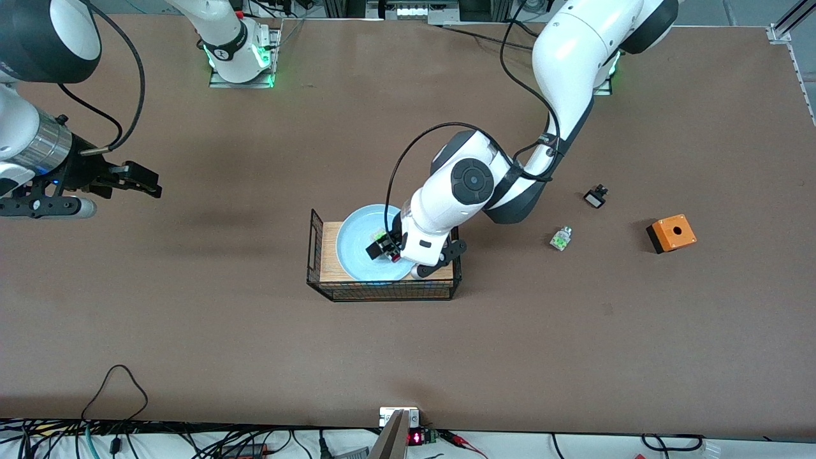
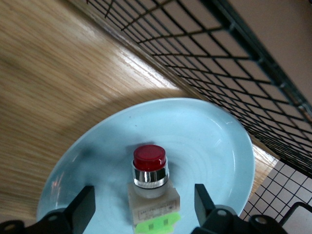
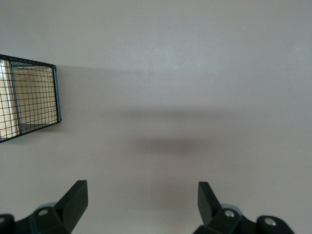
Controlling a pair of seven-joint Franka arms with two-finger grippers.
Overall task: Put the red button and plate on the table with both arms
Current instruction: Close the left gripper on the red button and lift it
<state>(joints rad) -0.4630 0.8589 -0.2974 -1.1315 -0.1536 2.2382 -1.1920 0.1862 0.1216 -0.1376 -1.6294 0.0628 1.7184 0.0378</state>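
Two tools: left tool (image 2: 141, 209) wide astride red button (image 2: 149, 168) on plate (image 1: 357, 245); we'd close squarely. Right tool (image 3: 141, 204) wide, waiting over tabletop (image 1: 255, 357).

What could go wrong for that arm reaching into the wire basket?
The left pincer is open around the red button, which lies on its side on the smooth plate; closing off-centre might shift it. The rack has wire walls close by, so the arm might catch them. The right pincer waits open over bare table.
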